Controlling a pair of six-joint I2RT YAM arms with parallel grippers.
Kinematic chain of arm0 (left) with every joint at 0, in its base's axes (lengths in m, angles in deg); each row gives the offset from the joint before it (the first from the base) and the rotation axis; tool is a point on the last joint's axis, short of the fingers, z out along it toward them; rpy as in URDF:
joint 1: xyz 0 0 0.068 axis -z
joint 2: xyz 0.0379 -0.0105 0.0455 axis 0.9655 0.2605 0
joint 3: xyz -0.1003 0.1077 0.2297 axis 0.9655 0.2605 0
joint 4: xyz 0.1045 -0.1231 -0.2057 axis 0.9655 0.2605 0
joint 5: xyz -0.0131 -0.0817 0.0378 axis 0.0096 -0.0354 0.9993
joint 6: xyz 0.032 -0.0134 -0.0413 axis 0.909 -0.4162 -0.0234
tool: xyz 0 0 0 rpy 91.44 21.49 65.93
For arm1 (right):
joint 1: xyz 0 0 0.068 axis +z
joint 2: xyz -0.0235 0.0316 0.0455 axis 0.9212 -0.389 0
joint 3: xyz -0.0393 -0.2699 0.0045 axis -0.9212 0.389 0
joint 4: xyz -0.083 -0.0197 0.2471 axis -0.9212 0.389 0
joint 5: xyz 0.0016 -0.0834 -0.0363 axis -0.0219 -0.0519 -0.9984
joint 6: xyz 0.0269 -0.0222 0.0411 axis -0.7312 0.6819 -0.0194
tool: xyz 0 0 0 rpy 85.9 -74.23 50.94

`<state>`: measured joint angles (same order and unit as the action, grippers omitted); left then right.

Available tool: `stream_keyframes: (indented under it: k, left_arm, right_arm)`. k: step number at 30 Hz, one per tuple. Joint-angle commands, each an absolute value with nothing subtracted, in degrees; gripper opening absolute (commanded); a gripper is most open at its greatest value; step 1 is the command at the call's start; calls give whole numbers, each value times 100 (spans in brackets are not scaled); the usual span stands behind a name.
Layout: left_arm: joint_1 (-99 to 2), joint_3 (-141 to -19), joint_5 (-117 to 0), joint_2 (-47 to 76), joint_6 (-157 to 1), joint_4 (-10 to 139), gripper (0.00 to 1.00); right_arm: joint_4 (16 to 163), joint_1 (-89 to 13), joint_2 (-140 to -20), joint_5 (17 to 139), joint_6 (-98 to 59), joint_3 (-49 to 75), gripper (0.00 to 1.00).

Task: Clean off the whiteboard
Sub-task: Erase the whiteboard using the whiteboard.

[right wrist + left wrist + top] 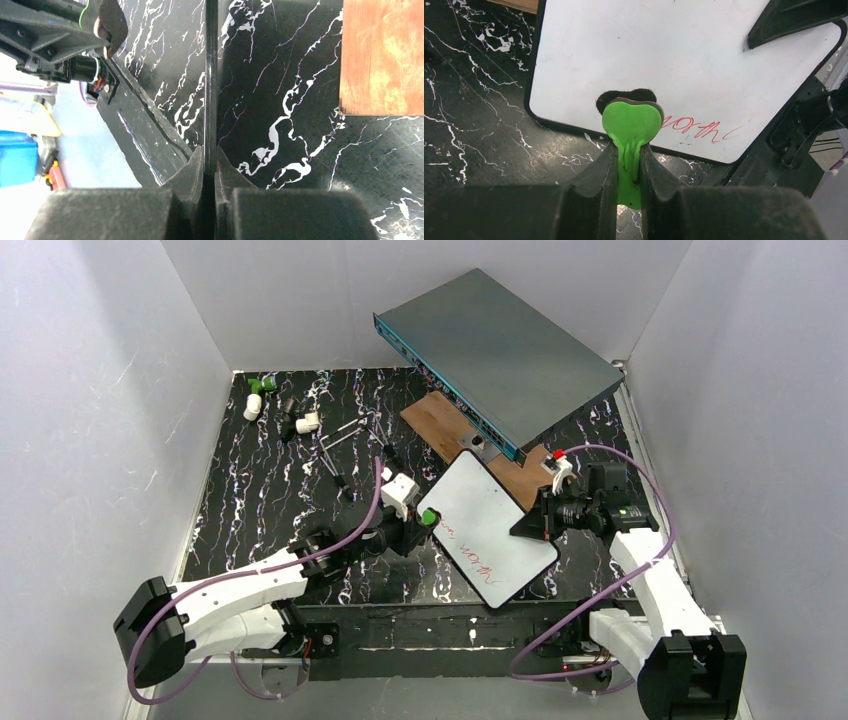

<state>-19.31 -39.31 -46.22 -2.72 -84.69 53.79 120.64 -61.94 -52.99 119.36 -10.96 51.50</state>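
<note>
The whiteboard (495, 515) lies tilted over the black marbled table, with red writing (470, 550) along its near-left side. My right gripper (527, 524) is shut on its right edge; in the right wrist view the board shows only as a thin black rim (211, 75) running out from between the jaws of that gripper (210, 167). My left gripper (629, 155) is shut on a green eraser (631, 122). Its black felt pad (624, 96) is held off the whiteboard (674, 60) near the board's left edge, just left of the red writing (696, 129).
A grey-teal metal box (500, 350) leans at the back, over a brown wooden plank (435, 425) that touches the board's far corner. Small white and green parts (255, 398) and thin metal rods (335, 455) lie at the back left. White walls close in on three sides.
</note>
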Motion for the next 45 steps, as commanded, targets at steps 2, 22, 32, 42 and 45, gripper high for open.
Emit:
stream_keyframes:
  k: [2, 22, 32, 42, 45]
  left_arm:
    - [-1958, -3889, -4547, -304, -8351, 5581, 0]
    - [-2828, -4234, -5781, 1521, -8089, 5199, 0]
    - [-2876, -4499, -4374, 2737, -7740, 4190, 0]
    - [-2975, -4996, -4415, 3256, -8199, 4294, 0]
    - [-2974, -4990, -4776, 3349, -8222, 4353, 0]
  right_arm:
    - [11084, -6236, -5453, 11990, -1837, 5327, 1]
    - [11578, -5756, -7078, 11472, -1674, 4578, 1]
    - [11560, -5735, -7027, 11603, -1687, 4586, 1]
    - [11596, -5701, -7079, 11796, -1635, 4576, 1]
    - [11605, -5683, -7105, 11840, -1631, 4567, 1]
